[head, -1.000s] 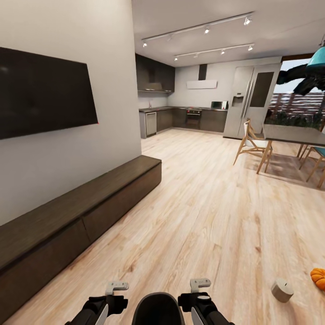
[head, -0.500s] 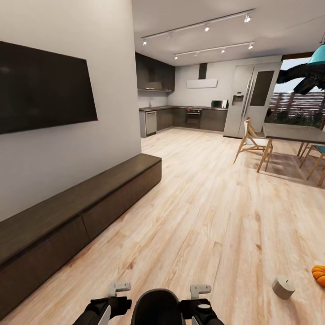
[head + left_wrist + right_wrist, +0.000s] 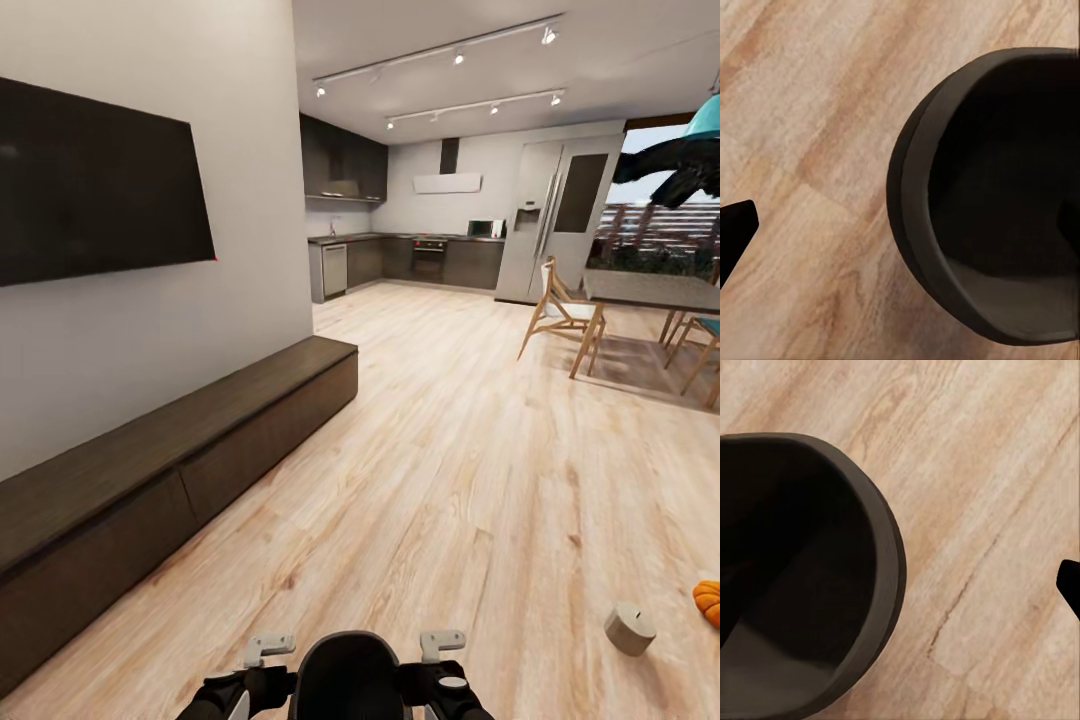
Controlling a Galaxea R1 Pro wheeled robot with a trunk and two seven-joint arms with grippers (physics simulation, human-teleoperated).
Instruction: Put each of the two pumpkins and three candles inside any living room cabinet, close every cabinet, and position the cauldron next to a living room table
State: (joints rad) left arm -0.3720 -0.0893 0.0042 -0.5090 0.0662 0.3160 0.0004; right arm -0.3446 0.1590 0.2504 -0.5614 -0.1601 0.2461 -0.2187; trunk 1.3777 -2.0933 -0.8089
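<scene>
Both hands, left hand (image 3: 262,648) and right hand (image 3: 441,641), flank the black cauldron (image 3: 349,676), grip unclear; jolting could tip it, while candle (image 3: 630,628) and pumpkin (image 3: 709,603) lie well apart from the cabinet (image 3: 180,460).

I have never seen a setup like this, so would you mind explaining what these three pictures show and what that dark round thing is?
This is a simulated wheeled robot with two arms. The large picture comes from a camera on its head, looking forward and down over a living room that opens into a kitchen. The two smaller ones come from cameras near each gripper, looking down at the pale wooden plank floor.

The dark round thing is a black, bowl-shaped cauldron, seen between the two arms at the bottom of the head view; each wrist camera looks into it. Whether the grippers are clamped on it, I cannot tell.

Along the wall runs a long, low, dark-brown wooden cabinet, its front panels shut. On the floor to the right lie a small beige cylindrical candle and an orange pumpkin.
</scene>
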